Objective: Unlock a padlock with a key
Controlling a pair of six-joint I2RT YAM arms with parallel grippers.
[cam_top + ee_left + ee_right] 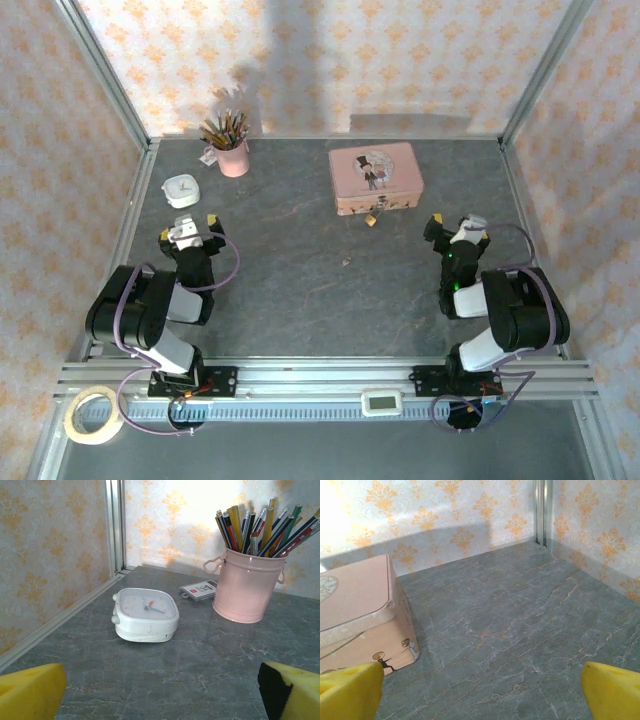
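The padlock (372, 217) is showing in the top view as a tiny brass-yellow spot. It is sitting at the 6 o'clock side of the pink tin (376, 178), right against the tin's front wall. It is much smaller than the tin, and its shackle is too small to make out, so I cannot tell whether it is hanging on the tin's clasp or only lying beside it. At about 7 o'clock from the padlock and clearly apart from it, a greyish speck is lying on the grey table (300, 290); this is looking like the key (347, 262), but its shape is too small to read.

The left gripper (188, 228) is hovering well apart from the tin, at its 9 o'clock side, with its yellow fingertips (30, 692) spread wide and nothing between them. In front of it, at 12 o'clock, a white clock (145, 614) is lying on the table, and a pink cup (247, 587) full of pencils is standing at 1 o'clock.

The right gripper (458, 225) is waiting at about 4 o'clock from the tin, its fingertips (612, 690) also wide apart and holding nothing.
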